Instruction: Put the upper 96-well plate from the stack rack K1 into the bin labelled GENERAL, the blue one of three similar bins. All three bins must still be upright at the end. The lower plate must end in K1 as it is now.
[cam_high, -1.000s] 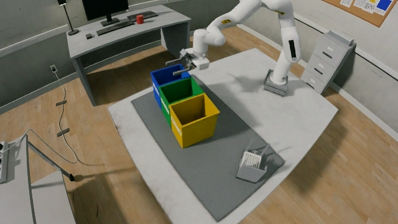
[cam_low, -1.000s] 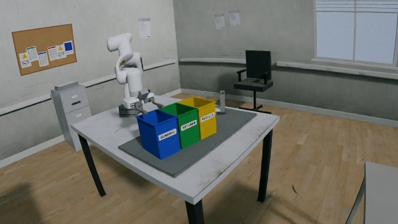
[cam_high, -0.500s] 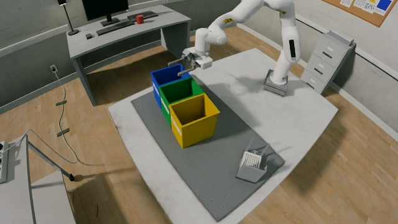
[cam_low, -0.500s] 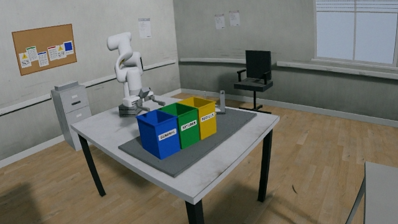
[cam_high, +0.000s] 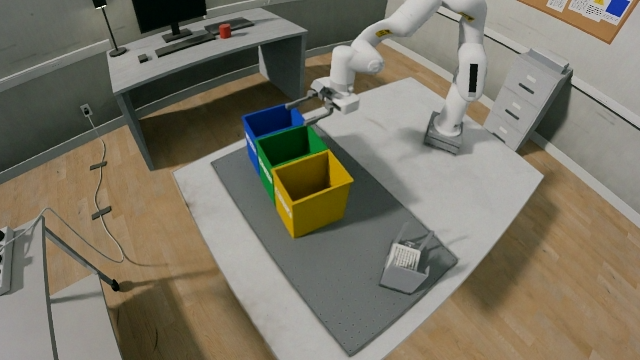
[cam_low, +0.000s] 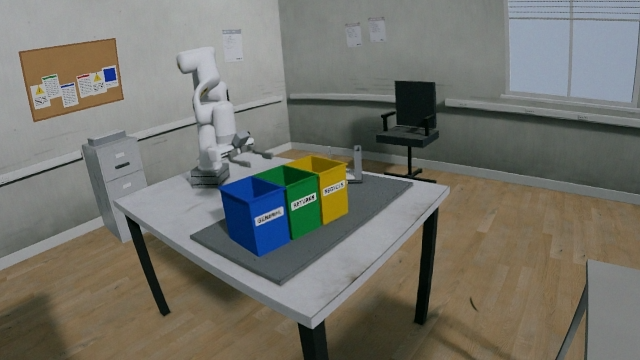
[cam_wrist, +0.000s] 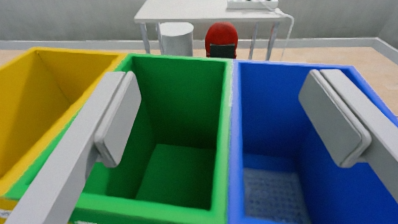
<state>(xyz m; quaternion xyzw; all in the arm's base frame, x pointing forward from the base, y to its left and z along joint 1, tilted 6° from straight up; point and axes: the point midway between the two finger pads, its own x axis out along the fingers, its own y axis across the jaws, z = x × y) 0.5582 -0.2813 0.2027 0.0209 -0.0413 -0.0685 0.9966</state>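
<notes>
The blue GENERAL bin (cam_high: 254, 156) (cam_low: 245, 220) (cam_wrist: 272, 100) stands upright. A pale plate (cam_wrist: 275, 192) lies low inside it, partly hidden by its near wall. The green RETURNS bin (cam_high: 267, 180) (cam_low: 305, 220) (cam_wrist: 180, 100) and the yellow bin (cam_high: 320, 212) (cam_low: 335, 210) (cam_wrist: 75, 75) also stand upright. My gripper (cam_high: 298, 114) (cam_low: 258, 160) (cam_wrist: 227, 120) is open and empty, its fingers apart over the robot side of the blue and green bins. The grey rack K1 (cam_high: 405, 280) (cam_low: 357, 162) holds a white plate (cam_high: 404, 256); its lower part is hidden.
The three bins stand in a close row on the dark mat (cam_high: 320, 280) (cam_low: 370, 195). K1 stands near the mat's far end, beyond the yellow bin. The robot base (cam_high: 444, 134) (cam_low: 210, 176) stands on the table beside the mat.
</notes>
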